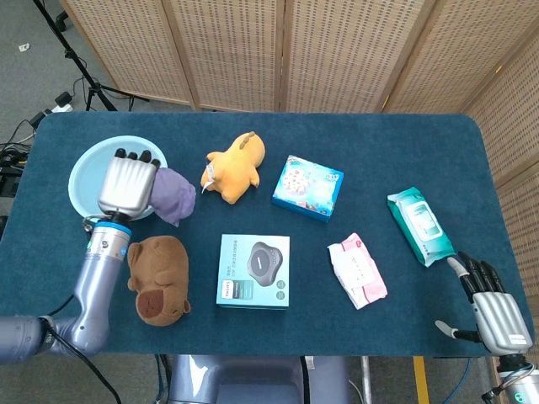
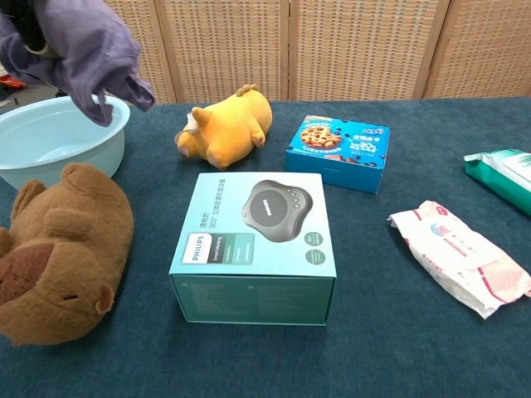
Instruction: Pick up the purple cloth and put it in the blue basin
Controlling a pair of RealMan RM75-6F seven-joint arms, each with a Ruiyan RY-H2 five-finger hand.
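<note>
My left hand (image 1: 128,186) holds the purple cloth (image 1: 171,194) in the air over the right rim of the light blue basin (image 1: 88,169). In the chest view the cloth (image 2: 79,54) hangs at the top left above the basin (image 2: 58,143), and the hand itself is almost wholly out of the frame. The basin looks empty inside. My right hand (image 1: 494,310) is held above the table's near right corner with its fingers spread and nothing in it.
A brown plush (image 1: 157,278) lies just in front of the basin. A yellow plush (image 1: 233,165), a teal boxed device (image 1: 253,270), a blue cookie box (image 1: 308,187), a pink-white packet (image 1: 357,269) and a green wipes pack (image 1: 419,225) lie across the dark blue table (image 1: 396,143).
</note>
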